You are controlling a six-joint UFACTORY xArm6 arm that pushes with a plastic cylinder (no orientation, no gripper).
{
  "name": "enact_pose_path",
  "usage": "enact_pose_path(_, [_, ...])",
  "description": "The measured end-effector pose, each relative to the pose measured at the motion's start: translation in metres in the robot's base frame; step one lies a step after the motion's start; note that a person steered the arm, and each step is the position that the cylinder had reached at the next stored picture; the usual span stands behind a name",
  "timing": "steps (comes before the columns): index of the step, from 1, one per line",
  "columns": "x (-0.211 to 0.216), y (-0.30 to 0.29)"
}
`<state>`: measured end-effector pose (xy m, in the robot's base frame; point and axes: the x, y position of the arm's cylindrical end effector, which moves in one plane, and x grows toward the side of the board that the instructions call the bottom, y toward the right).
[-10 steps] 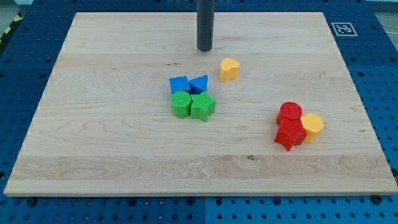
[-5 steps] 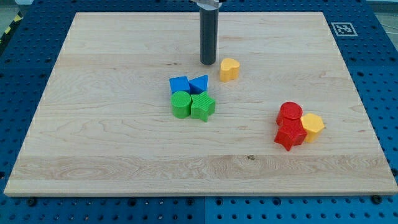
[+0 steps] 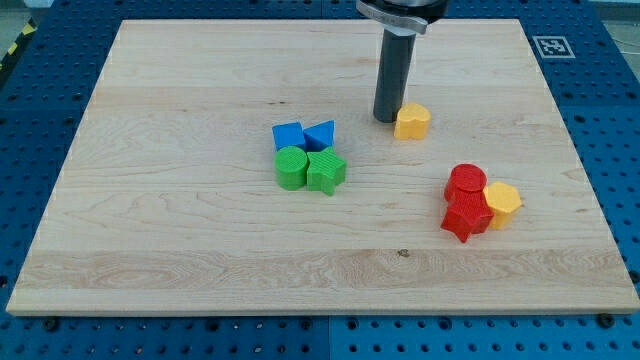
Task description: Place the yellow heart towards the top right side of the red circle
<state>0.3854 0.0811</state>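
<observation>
Our tip (image 3: 387, 120) has no jaws; it touches the left side of the yellow heart (image 3: 412, 121), right of centre, above and left of the red circle (image 3: 466, 181). Light and rigid, the heart probably slides easily; we'd push its upper-left side.

I see a pale wooden board (image 3: 200, 230) lying on a blue perforated table (image 3: 620, 150), with a small black-and-white marker (image 3: 551, 46) at its top right corner.

Wooden table top (image 3: 200, 240) with coloured blocks (image 3: 310, 155)
</observation>
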Motion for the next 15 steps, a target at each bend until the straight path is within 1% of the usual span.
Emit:
enact_pose_path(1, [0.0, 0.003])
enact_pose_path(3, [0.0, 0.033])
enact_pose_path(4, [0.0, 0.038])
enact_pose_path(7, [0.013, 0.047])
enact_pose_path(9, [0.03, 0.069])
enact_pose_path(10, [0.033, 0.066])
enact_pose_path(11, [0.033, 0.043])
enact_pose_path(13, [0.043, 0.049])
enact_pose_path(14, [0.064, 0.049])
enact_pose_path(15, [0.062, 0.049])
